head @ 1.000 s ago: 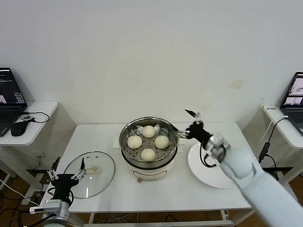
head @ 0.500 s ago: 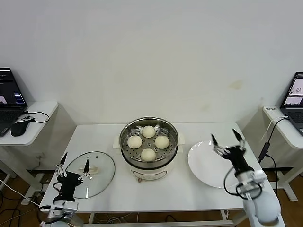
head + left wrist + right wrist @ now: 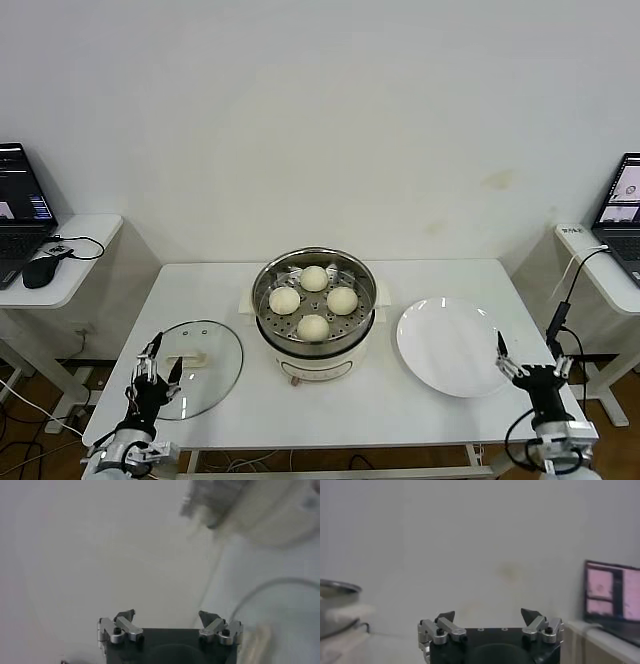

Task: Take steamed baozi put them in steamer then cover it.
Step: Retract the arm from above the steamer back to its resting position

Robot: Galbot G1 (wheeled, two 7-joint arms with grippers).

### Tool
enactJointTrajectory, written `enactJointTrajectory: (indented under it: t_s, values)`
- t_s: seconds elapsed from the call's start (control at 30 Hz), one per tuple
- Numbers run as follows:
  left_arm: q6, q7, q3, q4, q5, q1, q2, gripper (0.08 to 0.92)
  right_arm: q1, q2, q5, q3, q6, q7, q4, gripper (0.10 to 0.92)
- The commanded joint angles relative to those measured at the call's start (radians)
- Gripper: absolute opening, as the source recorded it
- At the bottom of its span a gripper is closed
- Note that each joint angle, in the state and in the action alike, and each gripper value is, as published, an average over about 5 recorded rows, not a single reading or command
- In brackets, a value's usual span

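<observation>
Buns [image 3: 313, 297], all four, sit in your steamer [image 3: 314, 315] at frame centre; lid [image 3: 192, 368] lies lower left on the worktop [image 3: 400, 400]. Left tool [image 3: 152, 368] and right tool [image 3: 533, 368] both gape, holding nothing.

Head camera looks down from above on the white table [image 3: 440, 410], steamer [image 3: 314, 300] at frame centre; 2 wrist cameras sit low, the right's level view sharing the steamer [image 3: 337, 605]

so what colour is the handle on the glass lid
Cream-white, an oblong handle at the centre of the round clear glass lid with a metal rim; the head view shows it best.
</observation>
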Motion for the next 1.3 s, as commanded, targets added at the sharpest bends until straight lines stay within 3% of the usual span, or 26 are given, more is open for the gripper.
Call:
enactJointTrajectory:
  t_s: [0.03, 0.63, 1.3]
  values:
    - [-0.015, 0.007, 0.002, 0.067, 0.191, -0.014, 0.007, 0.823, -0.050, 0.046, -0.038, 0.049, 0.023, 0.004, -0.035, 0.823]
    - [-0.017, 0.008, 0.030, 0.271, 0.180, -0.192, 0.032, 0.823, -0.077, 0.071, -0.060, 0.034, 0.018, -0.009, -0.028, 0.823]
    - [-0.015, 0.009, 0.071, 0.368, 0.169, -0.299, 0.033, 0.823, -0.077, 0.085, -0.087, 0.034, 0.019, -0.018, -0.042, 0.823]
